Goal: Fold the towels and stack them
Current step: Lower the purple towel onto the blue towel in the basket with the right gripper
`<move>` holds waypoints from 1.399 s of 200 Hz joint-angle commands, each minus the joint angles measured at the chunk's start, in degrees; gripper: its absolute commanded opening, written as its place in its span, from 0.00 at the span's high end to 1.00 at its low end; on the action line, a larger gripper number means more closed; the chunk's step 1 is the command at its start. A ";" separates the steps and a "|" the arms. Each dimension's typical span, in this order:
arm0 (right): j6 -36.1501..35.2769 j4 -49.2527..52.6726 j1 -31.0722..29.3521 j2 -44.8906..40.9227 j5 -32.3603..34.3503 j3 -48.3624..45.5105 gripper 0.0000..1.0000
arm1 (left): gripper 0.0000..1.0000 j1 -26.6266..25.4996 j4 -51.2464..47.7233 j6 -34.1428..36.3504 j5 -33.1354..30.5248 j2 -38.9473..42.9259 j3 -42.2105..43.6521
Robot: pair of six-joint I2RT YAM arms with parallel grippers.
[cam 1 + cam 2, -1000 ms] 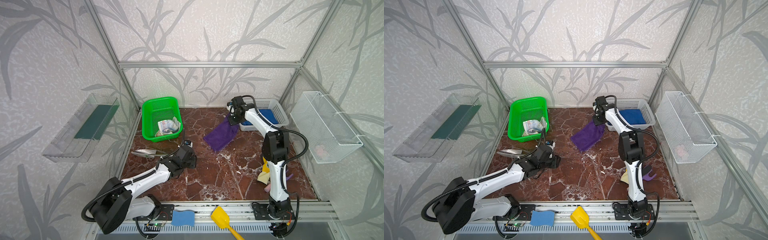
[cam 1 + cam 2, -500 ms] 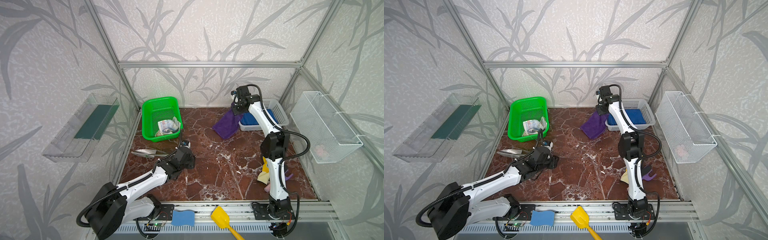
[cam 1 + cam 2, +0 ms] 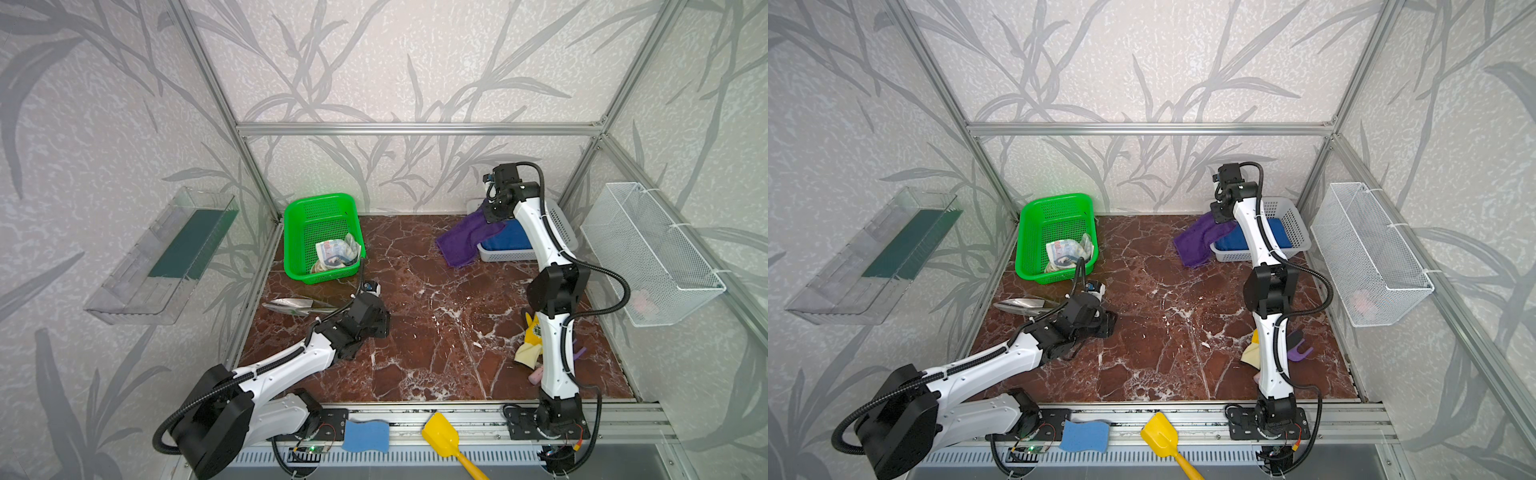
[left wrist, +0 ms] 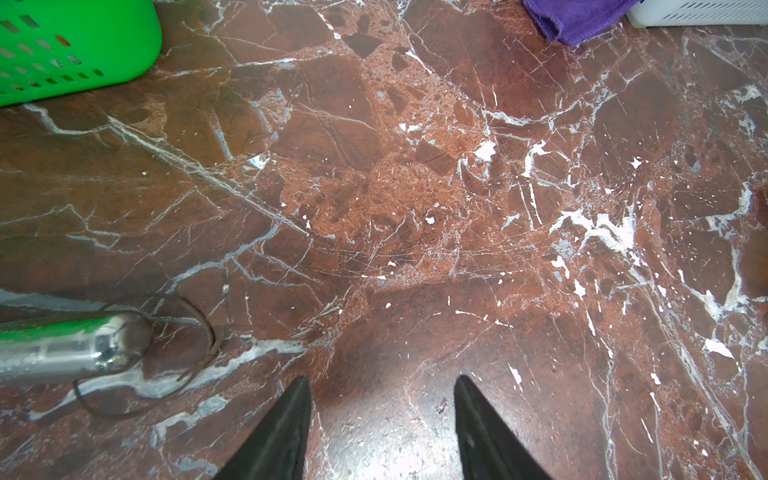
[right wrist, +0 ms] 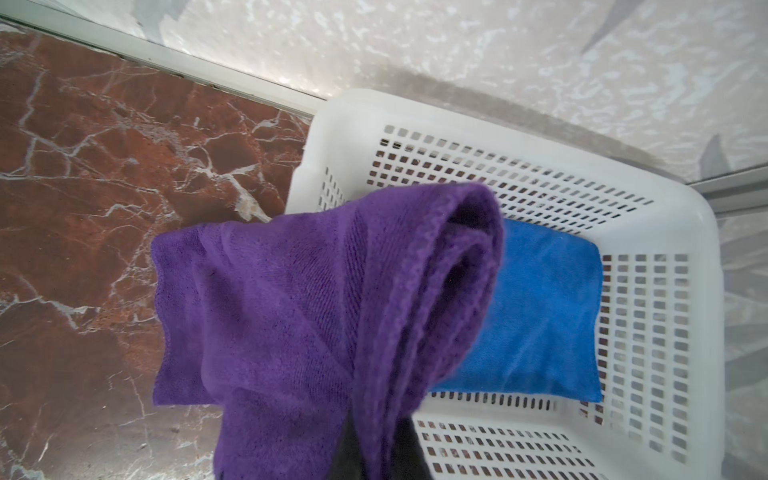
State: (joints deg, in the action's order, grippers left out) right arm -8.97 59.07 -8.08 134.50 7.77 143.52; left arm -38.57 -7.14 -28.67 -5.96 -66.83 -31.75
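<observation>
Right gripper: clamped on a bunched end of the purple towel, raised above the white basket at the far right corner of the marble surface. The towel is loosely doubled, not flat. It drapes over the basket's rim on the side facing the surface's middle, with its lower end reaching the marble outside.

Blue towel: folded flat on the basket floor, partly under the purple.

Left gripper: jaws apart, nothing between them, low over bare marble toward the surface's left edge. Idle, by the look of it.

Printed wrappers: crumpled in the green basket at the far left corner.

Step, as I judge it: stacking purple on blue, the second of two towels.

Next move calls for:
- carrying the held end further across the basket so the trailing half clears the rim;
- lowering it onto the blue;
- then letting go.

Watch the loose fold, which may open on landing.
</observation>
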 commanded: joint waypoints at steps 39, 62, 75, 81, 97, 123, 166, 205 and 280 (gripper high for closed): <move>-2.44 -0.01 3.79 0.60 3.38 1.32 1.00 | 0.44 0.16 -1.27 -1.06 -1.20 0.38 0.46; -2.63 -0.43 5.16 1.53 3.39 1.11 1.00 | 0.43 0.15 -1.21 -1.20 -1.42 0.30 0.28; -2.71 -1.03 5.89 2.02 3.48 0.75 1.00 | 0.43 0.16 -1.37 -1.15 -1.51 0.07 0.07; -2.63 -1.39 6.17 2.23 3.35 0.56 1.00 | 0.43 0.15 -1.47 -1.19 -1.47 0.03 -0.06; -2.89 -2.22 6.81 3.06 3.81 0.62 1.00 | 0.43 0.14 -2.02 -1.14 -1.62 -0.39 -0.48; -3.10 -2.50 7.63 4.28 3.83 1.29 1.00 | 0.43 0.10 -2.55 -1.22 -1.69 -0.98 -0.86; -2.63 -2.29 7.25 2.16 0.19 1.07 1.00 | 0.44 0.16 -2.58 -1.43 -1.78 -1.29 -0.86; -2.79 -3.90 6.76 -1.18 1.92 1.06 1.00 | 0.44 0.11 -2.25 -1.15 -1.56 -1.29 -0.64; -4.73 -3.43 6.85 -1.46 6.25 4.75 1.00 | 0.43 0.15 -2.26 -0.94 -1.26 -1.11 -0.24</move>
State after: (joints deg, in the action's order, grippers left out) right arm -12.49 56.18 -1.54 135.92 10.70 145.34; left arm -38.57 -8.99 -29.12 -6.35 -67.92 -31.75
